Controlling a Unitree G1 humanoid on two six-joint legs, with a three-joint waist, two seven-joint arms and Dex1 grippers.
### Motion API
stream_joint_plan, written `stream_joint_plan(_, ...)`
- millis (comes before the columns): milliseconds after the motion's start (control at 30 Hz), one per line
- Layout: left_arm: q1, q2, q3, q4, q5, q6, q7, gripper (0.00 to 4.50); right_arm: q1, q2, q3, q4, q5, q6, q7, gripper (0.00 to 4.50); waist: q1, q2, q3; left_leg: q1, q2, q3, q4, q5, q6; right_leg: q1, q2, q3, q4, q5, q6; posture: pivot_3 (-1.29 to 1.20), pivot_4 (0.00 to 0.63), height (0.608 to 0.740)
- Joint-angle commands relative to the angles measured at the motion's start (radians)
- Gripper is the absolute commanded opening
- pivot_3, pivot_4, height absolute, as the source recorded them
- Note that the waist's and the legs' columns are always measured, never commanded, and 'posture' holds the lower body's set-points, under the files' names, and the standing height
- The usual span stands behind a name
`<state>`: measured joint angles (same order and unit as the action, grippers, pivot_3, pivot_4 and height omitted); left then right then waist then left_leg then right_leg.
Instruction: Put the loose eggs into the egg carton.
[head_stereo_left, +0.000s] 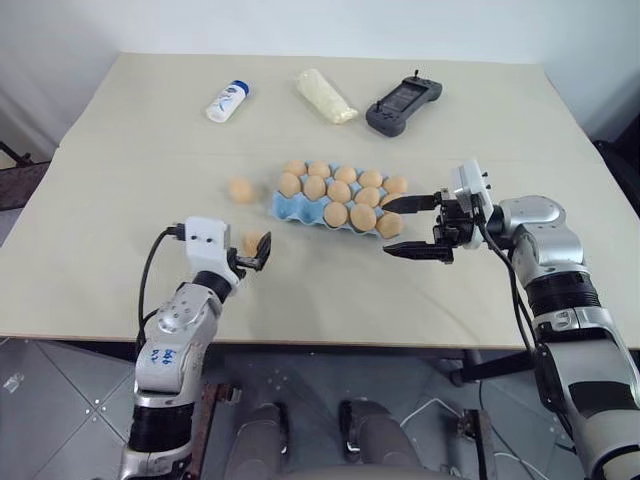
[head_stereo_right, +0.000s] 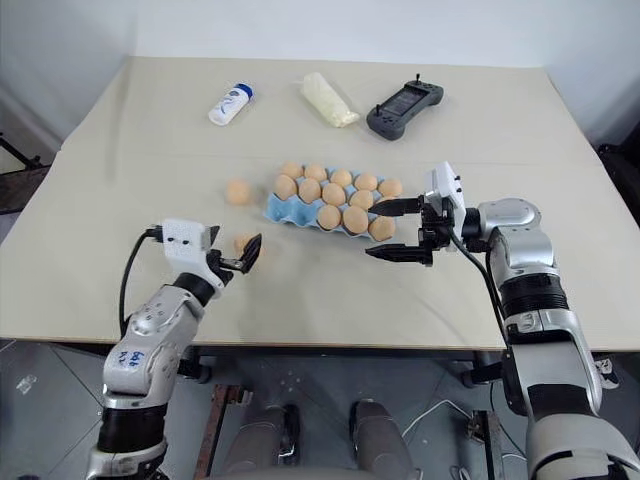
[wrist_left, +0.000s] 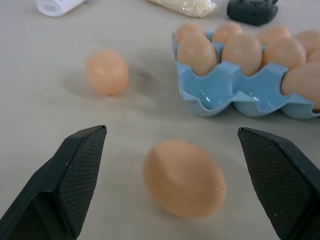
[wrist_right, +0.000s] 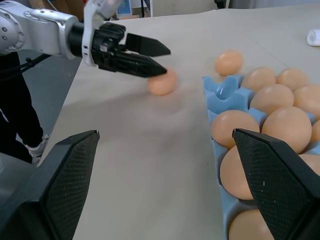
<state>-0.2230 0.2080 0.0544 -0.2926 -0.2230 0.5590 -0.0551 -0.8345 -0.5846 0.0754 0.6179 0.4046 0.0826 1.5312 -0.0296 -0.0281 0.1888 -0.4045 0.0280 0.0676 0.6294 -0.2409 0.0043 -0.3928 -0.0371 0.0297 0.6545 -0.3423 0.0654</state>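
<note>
The nearer smooth tan-orange loose egg (wrist_left: 184, 178) lies on the table straight ahead between the left gripper's (head_stereo_left: 256, 252) wide-open fingers, long axis crosswise; the light blue moulded egg carton (head_stereo_left: 290, 208) sits beyond; the right gripper (head_stereo_left: 418, 227), also open, hovers by the carton's far end.

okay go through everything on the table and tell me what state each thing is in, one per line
Egg carton: nearly full, corner cups empty.
Near loose egg: on table, between open left gripper fingers, untouched.
Far loose egg: on table, left of carton.
Right gripper: open, empty.
White bottle: lying down.
</note>
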Motion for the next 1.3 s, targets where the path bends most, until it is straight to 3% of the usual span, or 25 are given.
stream_joint_plan(33, -0.035, -0.01, -0.017, 0.033, 0.024, -0.005, -0.005, 4.5, 0.01, -0.017, -0.023, -0.046, 0.015, 0.012, 0.06, 4.46, 0.001, 0.0, 0.0, 0.0, 0.0, 0.0, 0.0, 0.0, 0.0, 0.0, 0.0, 0.0, 0.0, 0.0, 0.0, 0.0, 0.15, 0.74)
stream_joint_plan(133, -0.054, -0.013, -0.022, 0.071, 0.035, 0.002, -0.002, 4.3, 0.016, -0.017, -0.026, -0.056, 0.014, 0.018, 0.052, 4.49, 0.001, 0.0, 0.0, 0.0, 0.0, 0.0, 0.0, 0.0, 0.0, 0.0, 0.0, 0.0, 0.0, 0.0, 0.0, 0.0, 0.15, 0.74)
stream_joint_plan(367, -0.068, -0.026, -0.03, 0.072, 0.028, 0.053, -0.008, 2.38, 0.026, -0.016, -0.03, -0.07, 0.01, 0.023, 0.031, 4.5, 0.002, 0.0, 0.0, 0.0, 0.0, 0.0, 0.0, 0.0, 0.0, 0.0, 0.0, 0.0, 0.0, 0.0, 0.0, 0.0, 0.15, 0.74)
stream_joint_plan(433, -0.067, -0.028, -0.031, 0.062, 0.028, 0.058, -0.008, 2.11, 0.031, -0.017, -0.031, -0.075, 0.009, 0.024, 0.028, 4.5, 0.002, 0.0, 0.0, 0.0, 0.0, 0.0, 0.0, 0.0, 0.0, 0.0, 0.0, 0.0, 0.0, 0.0, 0.0, 0.0, 0.15, 0.74)
stream_joint_plan(633, -0.144, -0.047, -0.032, 0.043, 0.092, -0.07, 0.034, 2.03, 0.047, -0.032, -0.051, -0.076, 0.006, 0.006, 0.018, 4.5, 0.003, 0.0, 0.0, 0.0, 0.0, 0.0, 0.0, 0.0, 0.0, 0.0, 0.0, 0.0, 0.0, 0.0, 0.0, 0.0, 0.15, 0.74)
stream_joint_plan(867, -0.248, -0.111, -0.085, 0.097, 0.059, -0.197, -0.054, 2.03, 0.06, -0.033, -0.116, -0.026, 0.023, -0.047, 0.002, 4.5, 0.004, 0.0, 0.0, -0.001, -0.001, 0.0, 0.0, 0.0, 0.0, 0.0, 0.0, 0.0, -0.001, 0.001, 0.001, 0.0, 0.15, 0.74)
stream_joint_plan(1067, -0.345, -0.184, -0.105, 0.312, 0.071, -0.332, -0.106, 2.03, 0.105, -0.013, -0.174, -0.023, 0.048, -0.04, -0.027, 4.5, 0.004, 0.0, 0.0, 0.0, -0.001, 0.001, 0.001, 0.0, 0.0, 0.001, 0.001, 0.001, -0.001, 0.001, 0.001, 0.0, 0.15, 0.74)
stream_joint_plan(1300, -0.464, -0.197, -0.074, 0.592, 0.094, -0.47, -0.109, 2.03, 0.185, 0.003, -0.224, -0.093, 0.073, -0.003, -0.098, 4.5, 0.003, 0.0, 0.0, 0.0, 0.0, 0.002, 0.002, 0.0, 0.0, 0.0, 0.003, 0.002, 0.0, 0.001, 0.002, 0.0, 0.15, 0.74)
